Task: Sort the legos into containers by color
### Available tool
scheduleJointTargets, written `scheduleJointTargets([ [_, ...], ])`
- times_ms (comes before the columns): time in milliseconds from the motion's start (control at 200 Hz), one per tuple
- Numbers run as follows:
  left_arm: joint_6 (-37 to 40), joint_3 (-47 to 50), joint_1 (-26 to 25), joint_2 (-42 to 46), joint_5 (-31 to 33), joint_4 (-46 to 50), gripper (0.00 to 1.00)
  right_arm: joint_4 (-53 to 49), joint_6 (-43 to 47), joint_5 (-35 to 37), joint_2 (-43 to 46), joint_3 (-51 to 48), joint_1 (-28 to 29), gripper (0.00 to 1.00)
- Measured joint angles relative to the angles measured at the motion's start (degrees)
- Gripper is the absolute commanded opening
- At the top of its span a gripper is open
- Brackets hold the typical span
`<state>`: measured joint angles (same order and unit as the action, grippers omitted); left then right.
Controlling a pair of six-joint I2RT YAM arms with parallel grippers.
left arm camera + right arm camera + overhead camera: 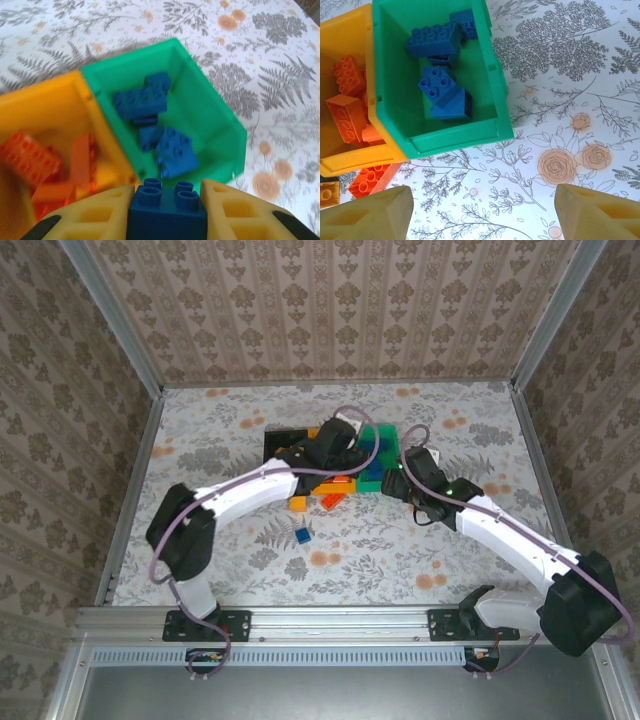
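Note:
My left gripper [167, 191] is shut on a dark blue lego [166, 212], studs up, held just above the near rim of the green container [220, 107]. Several blue legos [150, 100] lie inside it. Beside it, the orange-yellow container [45, 105] holds orange-red legos [35, 157]. From above, the left gripper [352, 448] hangs over the row of containers, with the black one [283, 443] at its left end. My right gripper [485, 216] is open over bare table, just in front of the green container [455, 142], with nothing between its fingers.
Loose legos lie on the table in front of the containers: an orange-red one [370, 181], a yellow one [298, 503] and a small blue one [302, 536]. The floral table cover stretches out on both sides, and patterned walls close in the table.

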<state>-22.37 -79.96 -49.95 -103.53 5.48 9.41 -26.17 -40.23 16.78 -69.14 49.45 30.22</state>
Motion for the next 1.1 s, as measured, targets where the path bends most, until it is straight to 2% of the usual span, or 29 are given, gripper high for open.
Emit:
scheduleJointTargets([
  [190,0.9,-11.6,0.9,-11.2,-2.1,-1.7,0.39,-0.2,-0.1,0.0,1.1,-1.1,-0.3,0.76],
  [220,1.0,-13.2,0.9,-12.6,-2.3,-1.7,0.42,-0.3,-0.1,0.0,1.1,-1.1,-0.3,0.76],
  [335,1.1,-17.6,1.1,-16.7,-3.1,-1.4,0.65,-0.3,-0.1,0.0,1.4,-1.2,-0.6,0.76],
  [570,-0.5,-18.6,2.0,-16.8,-3.4,-0.9,0.82,-0.3,-0.1,-0.2,1.8,-1.2,-0.7,0.77],
  [715,-0.9,-12.5,1.9,-9.9,-3.4,-1.9,1.0,-0.2,-0.1,-0.9,1.8,-1.2,-0.7,0.79],
  [1100,-1.2,14.1,-1.6,20.5,-1.7,-1.9,1.0,1.7,1.0,-5.1,-1.8,-1.2,-0.7,0.81],
])
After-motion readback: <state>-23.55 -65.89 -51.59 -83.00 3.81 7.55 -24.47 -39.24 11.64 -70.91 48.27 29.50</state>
